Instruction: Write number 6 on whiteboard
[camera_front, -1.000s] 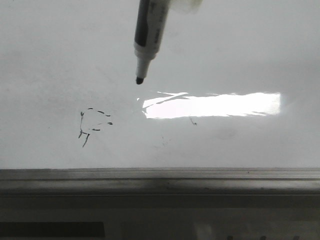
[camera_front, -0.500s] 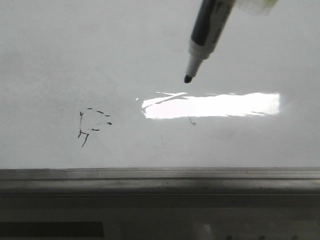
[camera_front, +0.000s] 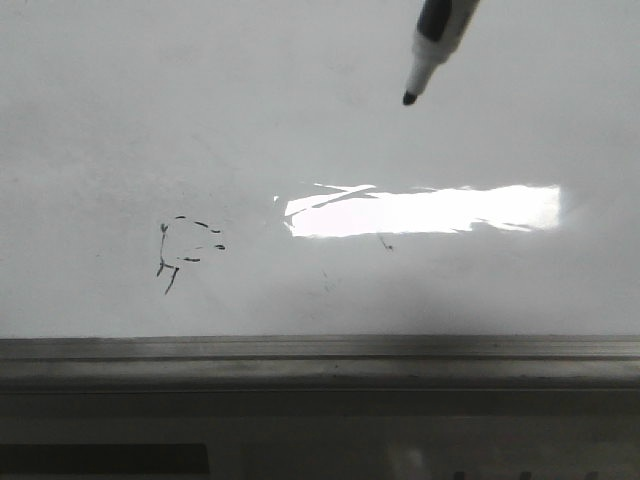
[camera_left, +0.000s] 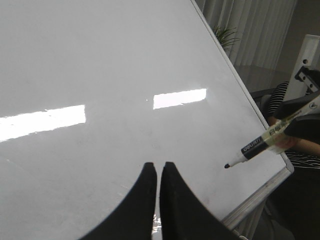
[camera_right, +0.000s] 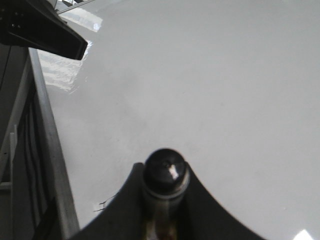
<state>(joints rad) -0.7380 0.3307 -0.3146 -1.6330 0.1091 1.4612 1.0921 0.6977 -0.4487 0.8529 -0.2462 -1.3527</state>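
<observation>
The whiteboard is glossy white, with a bright glare patch and a grey ledge along its near edge. The number 6 is not in view; only small faint broken scribbles show. My right gripper is shut on a black-and-white marker. The marker comes in from the top of the front view, tip down, and I cannot tell whether it touches the board. In the left wrist view it hangs near the board's corner. My left gripper is shut and empty over the board.
A tiny black speck lies just below the glare. The board's metal frame and a person in a striped shirt are beyond its corner. Curtains and a plant stand behind.
The marker has moved to the right and up the board, its tip going from above the glare's left end to higher and further right. No new mark shows.
</observation>
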